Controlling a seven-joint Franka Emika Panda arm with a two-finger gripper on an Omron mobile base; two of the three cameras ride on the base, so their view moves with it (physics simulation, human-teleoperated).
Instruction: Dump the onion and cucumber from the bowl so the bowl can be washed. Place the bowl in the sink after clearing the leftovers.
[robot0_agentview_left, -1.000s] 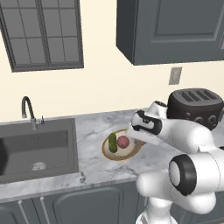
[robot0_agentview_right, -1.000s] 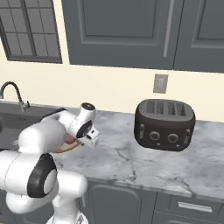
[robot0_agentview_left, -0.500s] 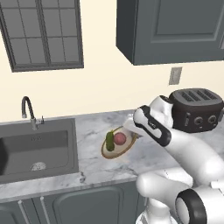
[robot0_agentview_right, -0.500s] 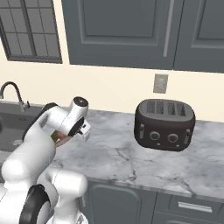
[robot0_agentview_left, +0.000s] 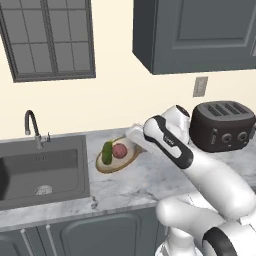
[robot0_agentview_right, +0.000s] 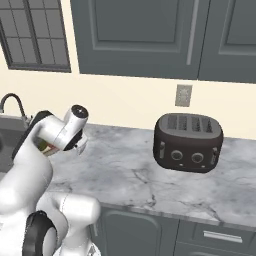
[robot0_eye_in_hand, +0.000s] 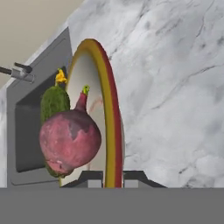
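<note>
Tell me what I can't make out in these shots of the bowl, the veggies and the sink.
- Right base view: the bowl is mostly hidden behind the arm.
- Hand view: the cucumber is half covered by the onion; the sink is partly behind the bowl.
- Left base view: the gripper is too small to judge its grip; the sink's left end is cropped.

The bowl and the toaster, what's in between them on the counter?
In the left base view, the robot's white arm reaches across between the bowl and the toaster. Under it shows bare marble counter.
</note>
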